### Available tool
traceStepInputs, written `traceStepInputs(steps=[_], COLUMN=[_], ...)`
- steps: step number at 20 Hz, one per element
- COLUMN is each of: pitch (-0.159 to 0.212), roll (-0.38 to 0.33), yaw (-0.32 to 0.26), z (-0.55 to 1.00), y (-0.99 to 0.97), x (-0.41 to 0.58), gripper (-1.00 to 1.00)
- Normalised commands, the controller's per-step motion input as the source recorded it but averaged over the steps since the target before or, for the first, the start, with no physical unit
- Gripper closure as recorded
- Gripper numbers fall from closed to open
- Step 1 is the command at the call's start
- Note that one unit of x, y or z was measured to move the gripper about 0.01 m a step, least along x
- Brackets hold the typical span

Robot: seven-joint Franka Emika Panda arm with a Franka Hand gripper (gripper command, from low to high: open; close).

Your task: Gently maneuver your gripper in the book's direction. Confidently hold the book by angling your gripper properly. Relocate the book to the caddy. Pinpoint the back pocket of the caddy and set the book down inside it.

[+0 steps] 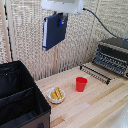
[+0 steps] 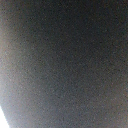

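Observation:
My gripper hangs at the top of the exterior view, shut on the dark navy book, which dangles upright and slightly tilted high above the table. The black fabric caddy stands at the exterior view's lower left, below and to the left of the book. Its back pocket is the rear slot behind a divider. The wrist view is filled by a dark blurred surface, apparently the book's cover right at the lens.
A red cup and a white bowl of yellow food sit on the wooden table. A black-and-silver toaster oven with its door down stands at the exterior view's right. A reed screen forms the backdrop.

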Motion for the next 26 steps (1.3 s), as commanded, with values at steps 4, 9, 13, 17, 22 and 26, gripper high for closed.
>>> traceStepInputs(steps=[4,9,13,17,22,26], pitch=[0.048,0.023,0.02,0.019,0.026,0.031], roll=[0.005,0.01,0.011,0.009,0.009,0.009], yaw=[-0.076,-0.096,-0.1,-0.103,-0.095,-0.085], z=[0.32,0.35,0.34,0.33,0.31,0.29], y=[0.77,0.74,0.74,0.74,0.77,0.8], x=[0.06,0.05,0.058,0.072,0.101,0.165], gripper=[1.0,1.0,1.0,1.0,1.0,1.0])
